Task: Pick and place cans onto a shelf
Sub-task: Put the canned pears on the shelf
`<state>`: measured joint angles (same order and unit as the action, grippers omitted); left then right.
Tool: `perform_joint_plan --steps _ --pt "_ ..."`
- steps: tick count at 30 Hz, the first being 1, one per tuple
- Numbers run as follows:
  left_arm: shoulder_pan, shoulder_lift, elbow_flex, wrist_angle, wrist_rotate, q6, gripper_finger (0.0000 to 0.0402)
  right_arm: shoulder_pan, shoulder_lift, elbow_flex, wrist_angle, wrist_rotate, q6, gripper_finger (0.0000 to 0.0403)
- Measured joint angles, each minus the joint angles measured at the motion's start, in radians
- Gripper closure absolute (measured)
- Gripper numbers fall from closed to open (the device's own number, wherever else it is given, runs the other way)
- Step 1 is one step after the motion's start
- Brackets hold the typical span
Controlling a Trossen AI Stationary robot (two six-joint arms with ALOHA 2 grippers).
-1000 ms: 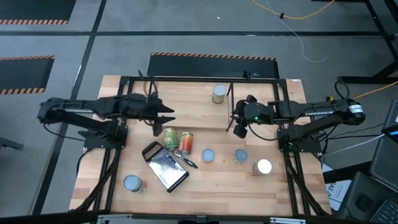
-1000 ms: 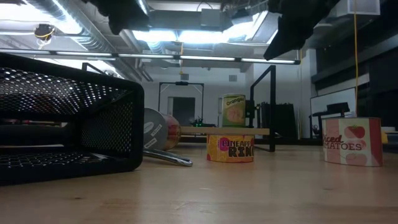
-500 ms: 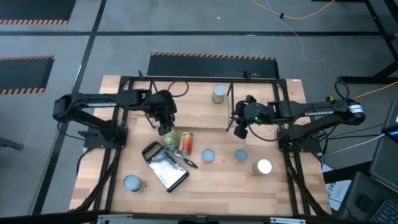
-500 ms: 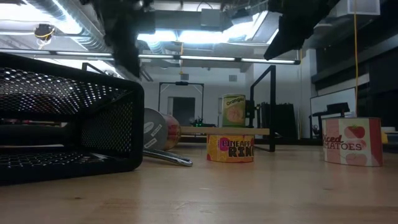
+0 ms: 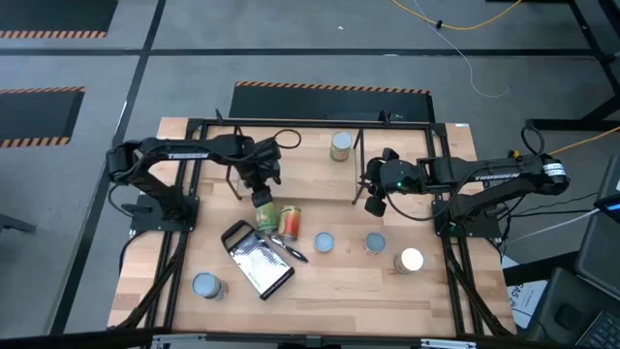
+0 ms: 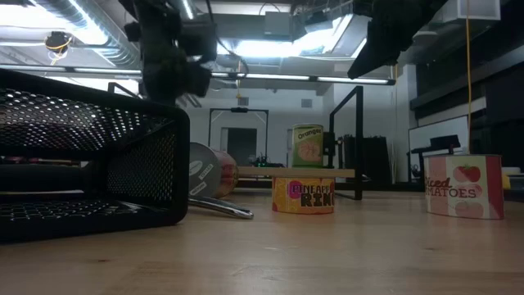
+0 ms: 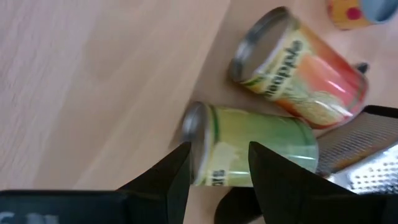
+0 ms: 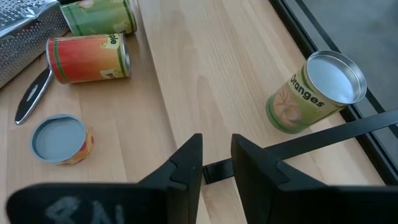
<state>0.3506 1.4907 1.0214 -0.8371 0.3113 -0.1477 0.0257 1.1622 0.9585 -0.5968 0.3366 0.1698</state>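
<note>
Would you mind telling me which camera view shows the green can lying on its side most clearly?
The left wrist view: the green can fills the frame beyond the left gripper, its open fingers either side of the can's end. The high view has the gripper covering its far end, the right wrist view catches it at the frame's edge, and the low view hides it.

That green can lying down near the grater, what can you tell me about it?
The green can is a small metal tin with a yellow-green paper label and a silver rim. It lies on its side on the wooden table, beside an orange-red can that also lies on its side, and next to the metal grater. The left hand hangs just over it, fingers open astride its silver end, not yet gripping.
</note>
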Motion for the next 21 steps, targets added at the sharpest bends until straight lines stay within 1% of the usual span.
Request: perform_joint_plan --steps 6,13,21 --pt "0.022 0.069 0.0 0.001 0.075 -0.002 0.0249 0.0 0.0 0.0 0.0 0.0 -0.021 0.0313" --pt "0.022 0.123 0.0 0.003 0.166 0.0 0.0249 0.0 0.0 0.0 0.0 0.0 -0.022 0.0313" --pt "0.022 0.14 -0.001 0.0 0.181 0.0 0.0267 0.0 0.0 0.0 0.0 0.0 -0.022 0.0313"
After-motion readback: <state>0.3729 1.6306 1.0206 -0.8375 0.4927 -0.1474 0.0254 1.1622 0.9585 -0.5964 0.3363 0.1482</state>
